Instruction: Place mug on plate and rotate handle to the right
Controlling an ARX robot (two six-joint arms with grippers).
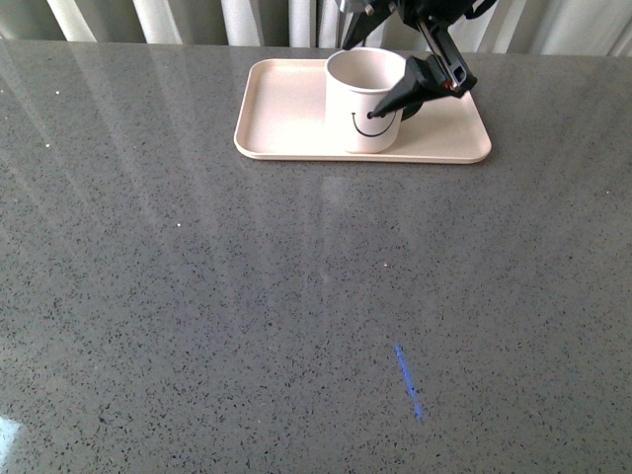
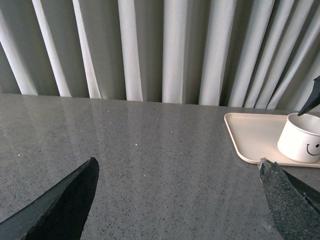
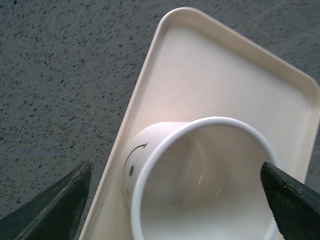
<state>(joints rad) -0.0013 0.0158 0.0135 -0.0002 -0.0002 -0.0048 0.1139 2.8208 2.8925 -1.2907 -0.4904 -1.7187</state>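
Observation:
The cream-white mug (image 1: 363,107) stands upright on the pale plate (image 1: 286,123), its smiley face towards the camera. My right gripper (image 1: 375,69) hangs open over the mug, one finger on each side of it and not clamped on it. A dark shape at the mug's right side merges with the near finger (image 1: 407,94), so I cannot make out the handle. Seen from the right wrist, the mug (image 3: 200,185) lies between the spread fingers (image 3: 292,205) on the plate (image 3: 215,75). My left gripper (image 2: 177,200) is open and empty over bare table, left of the plate (image 2: 250,135) and mug (image 2: 301,145).
The grey speckled table (image 1: 197,296) reaches to pale curtains (image 2: 170,50) at its back edge. A short blue tape mark (image 1: 408,380) lies on the near right of the table. The plate sits close to the far edge.

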